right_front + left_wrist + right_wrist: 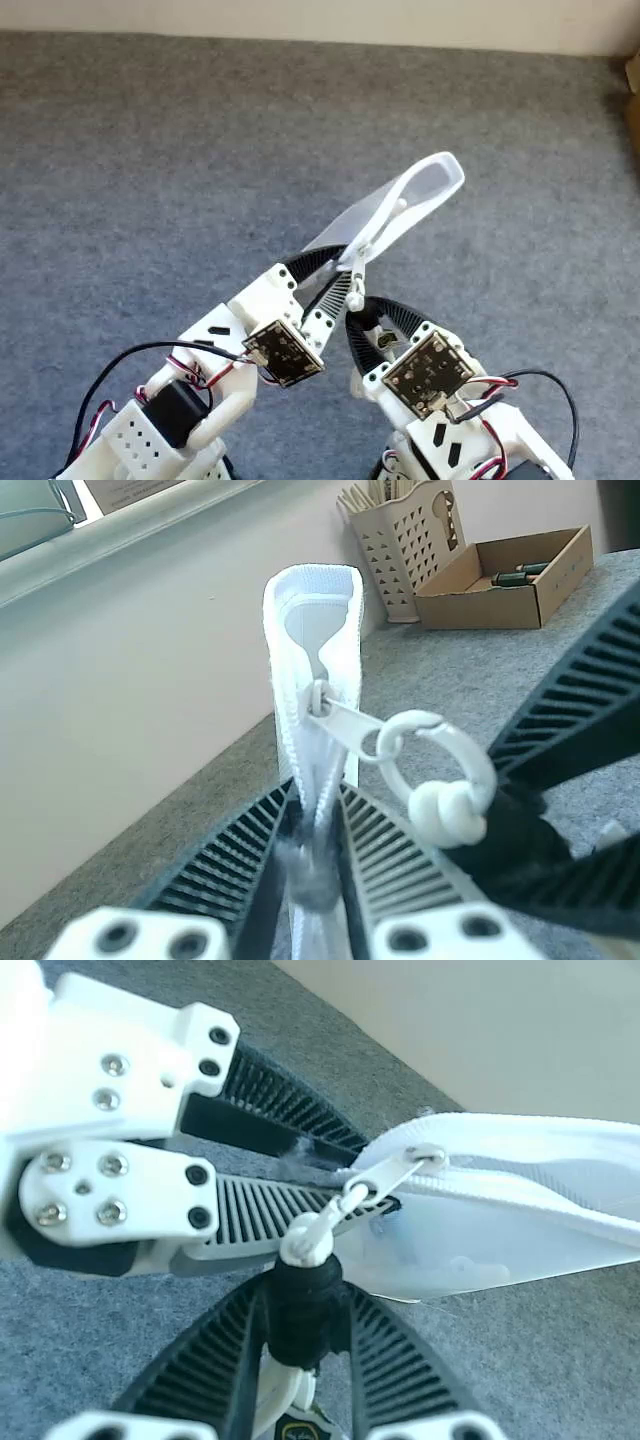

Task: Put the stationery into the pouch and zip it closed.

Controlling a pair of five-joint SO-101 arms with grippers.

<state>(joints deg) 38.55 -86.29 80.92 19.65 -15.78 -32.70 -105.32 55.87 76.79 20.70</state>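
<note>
pouch [400, 215]: white; held up off grey table [150, 150] | left gripper [335, 272]: clenched on pouch's near end | right gripper [358, 305]: just beside that end; pinching black piece tied to zip ring [447, 813] | slider [427, 1155]: same end

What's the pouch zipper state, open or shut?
Open. The slider sits at the pouch end clamped in the left gripper; the mouth gapes beyond it. The right gripper holds the pull.
</note>
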